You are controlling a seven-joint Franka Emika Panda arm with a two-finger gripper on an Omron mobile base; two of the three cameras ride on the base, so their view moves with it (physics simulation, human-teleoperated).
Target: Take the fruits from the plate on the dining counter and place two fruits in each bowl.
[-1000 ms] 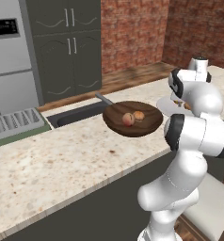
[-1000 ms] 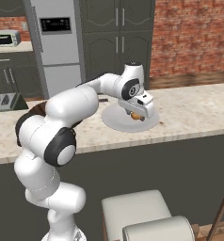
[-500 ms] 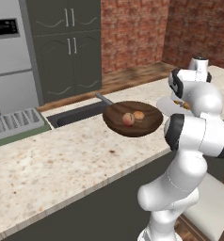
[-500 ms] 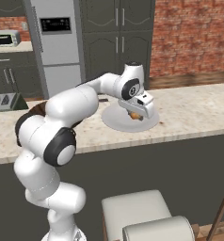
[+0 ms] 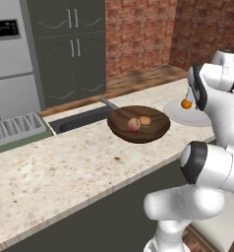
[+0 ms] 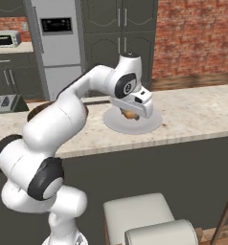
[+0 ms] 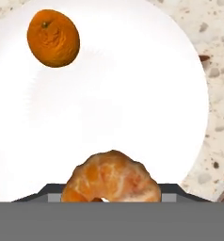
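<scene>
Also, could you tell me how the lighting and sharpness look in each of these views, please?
Hand view: the plate is blown out to near-featureless white, and the close fruit looks soft. Left base view: even lighting, and the brown bowl shows a gentle sheen. Right base view: flat light, with a faint shadow under the gripper.

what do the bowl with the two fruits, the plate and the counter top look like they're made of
The bowl looks like dark brown wood with a dull finish, with faint grain-like streaks. The plate looks like smooth white ceramic or plastic: plain and even, so either fits. The dining counter top looks like polished stone, beige with dark speckles.
</scene>
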